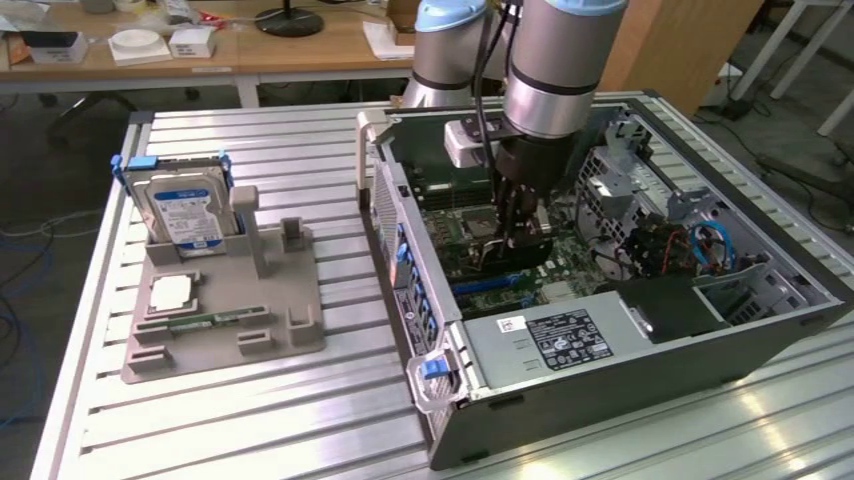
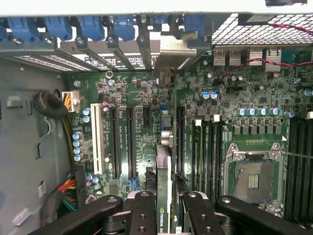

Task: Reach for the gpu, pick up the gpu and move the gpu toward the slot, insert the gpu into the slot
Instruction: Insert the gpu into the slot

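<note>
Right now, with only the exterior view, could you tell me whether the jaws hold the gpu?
Observer: Yes, the wrist view shows the gpu edge-on between the jaws.
Operator: Thanks. Where does it stand?
Observer: Between a short black slot and a long black slot, apart from the white slot.
Operator: And its bracket end?
Observer: A silvery bracket in line with it sits by the blue clips.

**GPU on edge above the motherboard**

The gpu (image 2: 164, 181), a thin dark card with a green-labelled top edge, stands upright inside the case (image 1: 641, 370), clamped by the end effector (image 2: 165, 197). Its silvery bracket (image 2: 172, 49) sits at the rear wall. The slot beneath it is hidden.
</note>
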`<state>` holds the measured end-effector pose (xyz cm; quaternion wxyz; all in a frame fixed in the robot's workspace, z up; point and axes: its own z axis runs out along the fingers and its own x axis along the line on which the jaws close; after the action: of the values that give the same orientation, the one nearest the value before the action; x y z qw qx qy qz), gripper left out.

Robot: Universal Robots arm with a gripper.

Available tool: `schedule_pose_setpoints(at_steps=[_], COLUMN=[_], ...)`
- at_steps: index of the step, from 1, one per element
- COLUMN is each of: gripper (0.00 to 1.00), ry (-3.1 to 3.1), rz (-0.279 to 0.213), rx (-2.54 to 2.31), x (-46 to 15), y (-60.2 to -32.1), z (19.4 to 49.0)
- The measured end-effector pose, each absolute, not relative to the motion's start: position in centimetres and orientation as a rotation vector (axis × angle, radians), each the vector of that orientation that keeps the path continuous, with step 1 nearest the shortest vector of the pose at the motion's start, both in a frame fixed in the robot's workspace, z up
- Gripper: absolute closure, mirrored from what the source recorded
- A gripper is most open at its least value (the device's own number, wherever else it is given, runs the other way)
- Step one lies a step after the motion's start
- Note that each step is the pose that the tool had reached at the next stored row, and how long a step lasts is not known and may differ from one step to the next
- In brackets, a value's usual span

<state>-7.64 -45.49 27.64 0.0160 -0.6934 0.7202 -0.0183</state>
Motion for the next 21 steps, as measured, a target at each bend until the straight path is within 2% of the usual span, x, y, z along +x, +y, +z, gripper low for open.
schedule_pose_setpoints(at_steps=[21], gripper=[0.75], ry=[2.238], rz=[-0.055], rx=[-2.156], x=[-8.5], y=[-45.5], z=[26.4])
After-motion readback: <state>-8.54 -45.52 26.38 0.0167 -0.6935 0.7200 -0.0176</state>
